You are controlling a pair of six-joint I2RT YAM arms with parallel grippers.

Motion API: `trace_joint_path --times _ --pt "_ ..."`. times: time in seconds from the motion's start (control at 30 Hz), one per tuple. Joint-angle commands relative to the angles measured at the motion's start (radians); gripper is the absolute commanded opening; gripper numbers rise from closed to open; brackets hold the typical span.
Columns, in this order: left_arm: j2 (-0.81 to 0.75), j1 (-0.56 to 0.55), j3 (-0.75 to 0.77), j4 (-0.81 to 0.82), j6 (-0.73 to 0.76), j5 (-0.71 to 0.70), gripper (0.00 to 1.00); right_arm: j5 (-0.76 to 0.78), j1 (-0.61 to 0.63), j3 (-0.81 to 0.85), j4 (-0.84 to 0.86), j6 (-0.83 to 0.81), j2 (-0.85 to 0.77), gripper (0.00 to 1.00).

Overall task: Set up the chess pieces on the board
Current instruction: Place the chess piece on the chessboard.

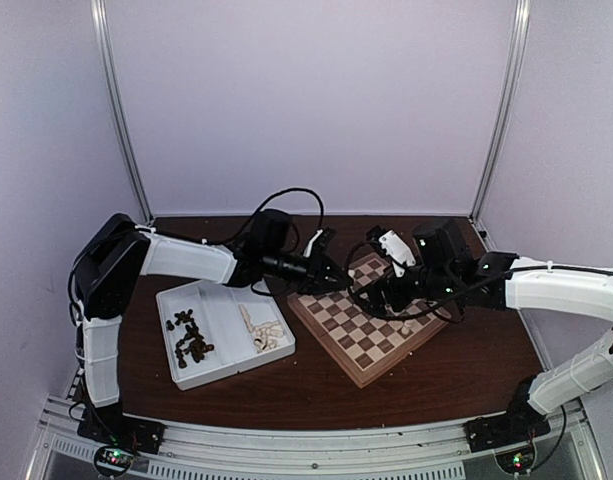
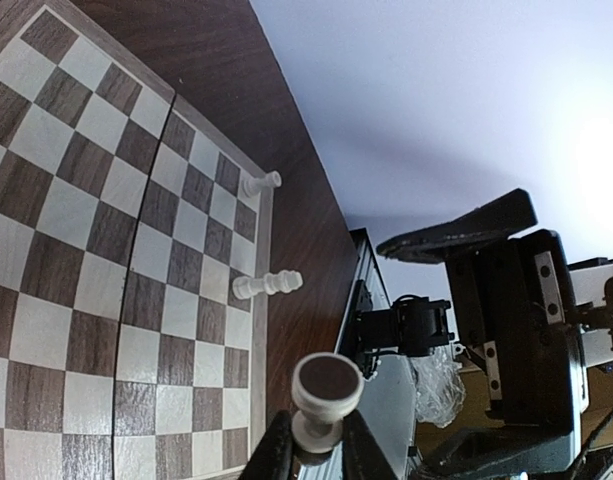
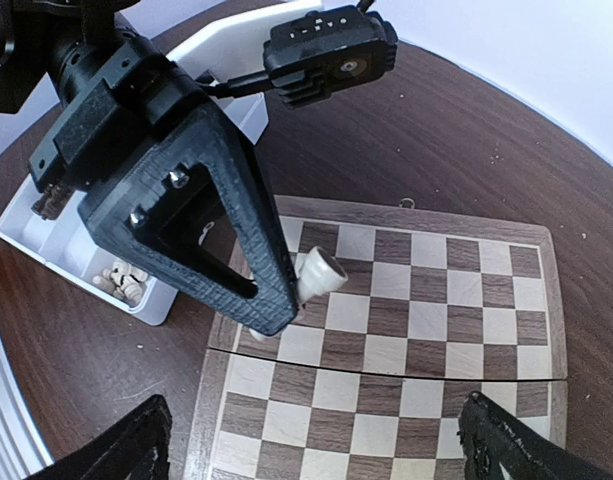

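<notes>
**A:** Board [image 1: 361, 340] first: where is it, and what is it like?

**B:** Thick and square, with cream and brown checks inside a pale wood rim. It lies flat, turned at an angle, on the dark wood-grain table [image 1: 456, 375], just right of the white tray [image 1: 218, 312].

**A:** And the chess pieces [image 1: 196, 348]?

**B:** Small turned shapes with round feet. The brown pieces [image 1: 189, 335] are heaped in the tray's left compartment, and the cream pieces [image 1: 268, 335] lie in its right one. Two white pieces [image 2: 268, 285] stand on the board's right edge row, apart from each other.

**A:** The left claw [image 2: 318, 445]?

**B:** Its black fingers [image 2: 276, 455] pinch one cream piece [image 2: 324, 395] by the narrow stem, above the far left part of the board. The flared round foot has a dark pad on its underside. From the other wrist, the finger in front shows as a flat black triangle with an open frame.

**A:** The right claw [image 3: 316, 430]?

**B:** Spread wide above the board. Its two black fingertips [image 3: 126, 445] sit at the bottom corners of its own camera's view, with checked squares showing between them.
</notes>
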Motion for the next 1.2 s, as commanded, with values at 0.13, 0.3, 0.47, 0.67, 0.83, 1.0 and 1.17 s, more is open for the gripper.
trace_joint_path --times 0.13,0.3,0.47,0.67,0.83,1.0,1.17 --pt "0.021 -0.022 0.049 -0.069 0.014 0.05 0.17 0.012 0.005 0.038 -0.061 -0.173 0.011 0.98" --pt "0.032 -0.039 0.094 -0.176 0.053 0.088 0.17 -0.08 0.006 0.059 -0.117 -0.253 0.028 0.98" --pt "0.031 -0.054 0.132 -0.286 0.12 0.122 0.16 -0.114 0.006 0.065 -0.125 -0.297 0.028 0.98" --pt "0.031 -0.064 0.166 -0.385 0.171 0.146 0.17 -0.115 0.02 0.098 -0.137 -0.316 0.072 0.97" --pt "0.034 -0.066 0.177 -0.386 0.171 0.158 0.17 -0.065 0.045 0.134 -0.159 -0.345 0.121 0.91" --pt "0.04 -0.065 0.186 -0.397 0.18 0.17 0.17 -0.038 0.068 0.152 -0.175 -0.364 0.147 0.82" --pt "0.051 -0.066 0.196 -0.418 0.195 0.181 0.17 0.002 0.089 0.157 -0.174 -0.365 0.153 0.7"
